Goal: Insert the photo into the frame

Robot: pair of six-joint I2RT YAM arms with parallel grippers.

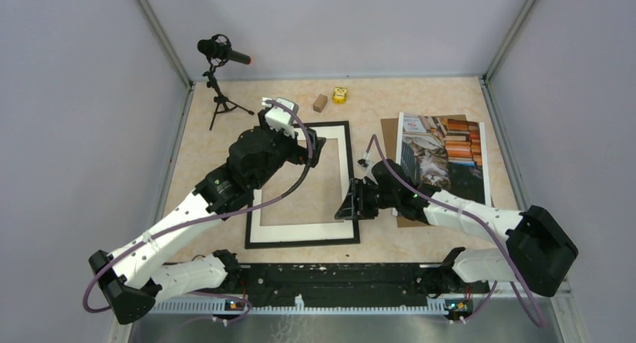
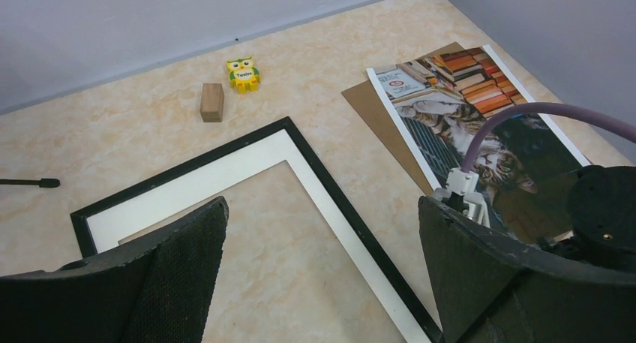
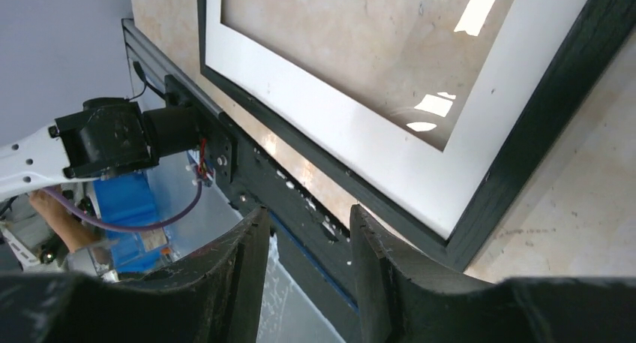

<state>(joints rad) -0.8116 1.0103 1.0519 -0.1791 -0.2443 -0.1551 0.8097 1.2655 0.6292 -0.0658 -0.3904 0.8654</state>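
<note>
The black frame [image 1: 300, 242] with its white mat lies flat mid-table, bare table showing through the opening. The photo [image 1: 442, 151] of a cat among books lies face up to its right. My left gripper [image 1: 316, 149] hovers over the frame's upper right part, open wide. In the left wrist view the left gripper [image 2: 322, 208] has only the frame's edge [image 2: 373, 245] and table below it, and the photo [image 2: 465, 110] is beyond. My right gripper [image 1: 351, 206] is low at the frame's right side. The right gripper [image 3: 309, 212] is partly open, nothing between its fingers, beside the frame's corner [image 3: 540, 110].
Brown cardboard [image 1: 390, 129] lies under the photo. A yellow owl toy [image 1: 340, 94] and a small wooden block [image 1: 320, 103] stand near the back wall. A microphone on a tripod [image 1: 221, 54] stands back left. Walls enclose the table; the black base rail [image 3: 247, 170] runs along the near edge.
</note>
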